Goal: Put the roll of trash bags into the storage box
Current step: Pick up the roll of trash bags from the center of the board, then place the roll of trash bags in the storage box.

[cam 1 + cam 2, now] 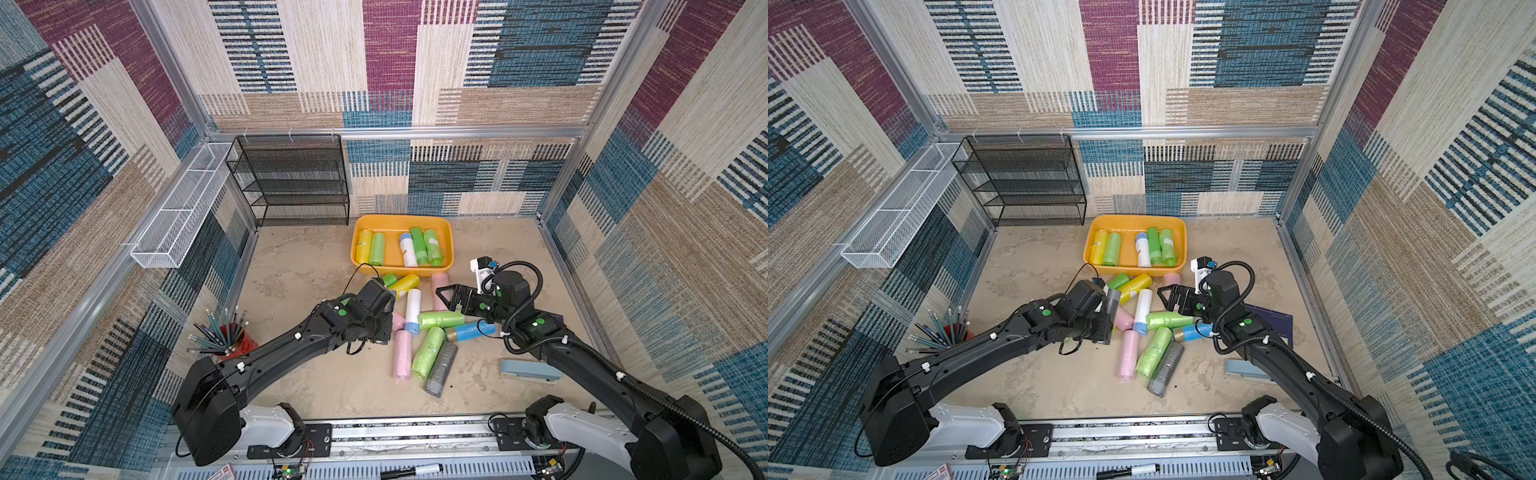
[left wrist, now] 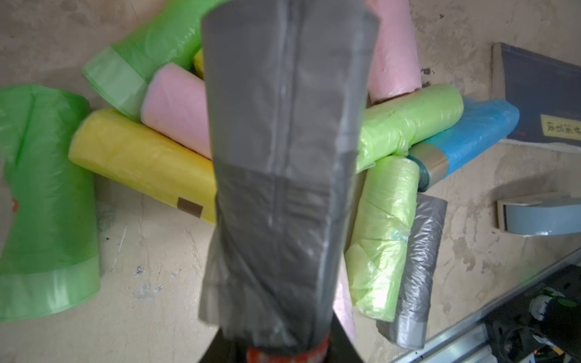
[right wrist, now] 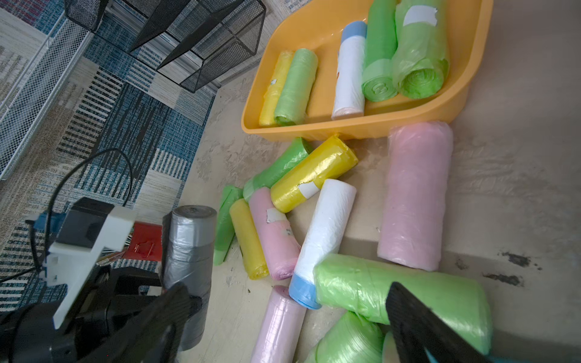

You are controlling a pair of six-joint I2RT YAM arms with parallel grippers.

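My left gripper [image 1: 1106, 308] is shut on a grey roll of trash bags [image 1: 1112, 298], held upright above the table to the left of the pile. In the left wrist view that grey roll [image 2: 283, 163] fills the middle and hides the jaws. The right wrist view shows the same roll [image 3: 188, 248] standing in the left gripper. The orange-yellow storage box [image 1: 401, 219] sits behind the pile with several rolls inside. My right gripper [image 1: 445, 299] is open above a light green roll [image 1: 441, 319] and holds nothing. Loose rolls [image 1: 413, 307] lie between the arms.
A black mesh rack [image 1: 291, 178] and a white wire basket [image 1: 178, 208] stand at the back left. A red pencil cup [image 1: 237, 340] is under the left arm. A blue-grey stapler [image 1: 530, 371] and a dark book [image 1: 1273, 322] lie by the right arm.
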